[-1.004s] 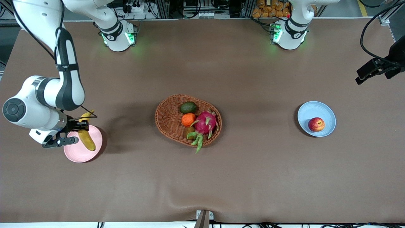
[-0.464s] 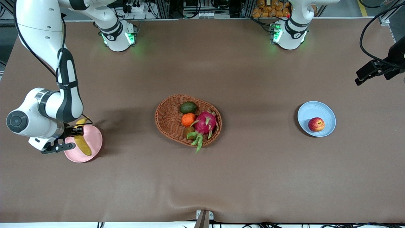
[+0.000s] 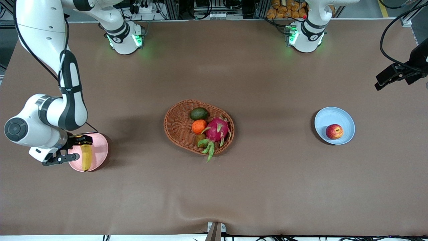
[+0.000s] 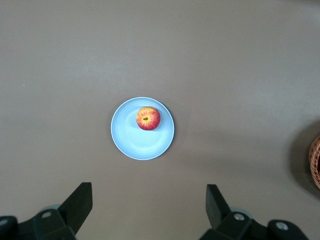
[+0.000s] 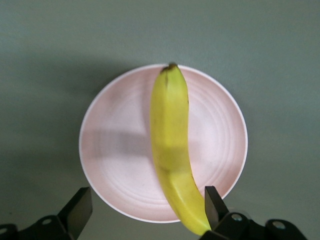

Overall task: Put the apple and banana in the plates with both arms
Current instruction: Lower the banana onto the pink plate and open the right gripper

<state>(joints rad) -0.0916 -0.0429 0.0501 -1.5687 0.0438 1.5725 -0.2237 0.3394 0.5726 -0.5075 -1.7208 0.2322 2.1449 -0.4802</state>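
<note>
The yellow banana [image 3: 86, 157] lies on the pale pink plate [image 3: 98, 147] toward the right arm's end of the table. In the right wrist view the banana [image 5: 172, 145] crosses the plate [image 5: 115, 150], one end reaching past the rim beside one finger. My right gripper [image 3: 73, 149] hangs just over the plate, open [image 5: 146, 200], holding nothing. The red apple [image 3: 334, 131] sits in the pale blue plate [image 3: 331, 115] toward the left arm's end. My left gripper [image 4: 148, 192] is open and empty, high above the apple [image 4: 148, 118] and the blue plate [image 4: 135, 142]; it shows dark at the front view's edge [image 3: 394, 75].
An oval brown wicker basket [image 3: 175, 124] stands mid-table with an avocado [image 3: 199, 113], a tangerine [image 3: 199, 126] and a pink dragon fruit [image 3: 217, 130]. Its rim shows in the left wrist view [image 4: 315, 162]. Brown cloth covers the table.
My right gripper lowered the banana onto the pink plate and opened; the banana now lies flat, turned more lengthwise. The left arm has barely moved.
</note>
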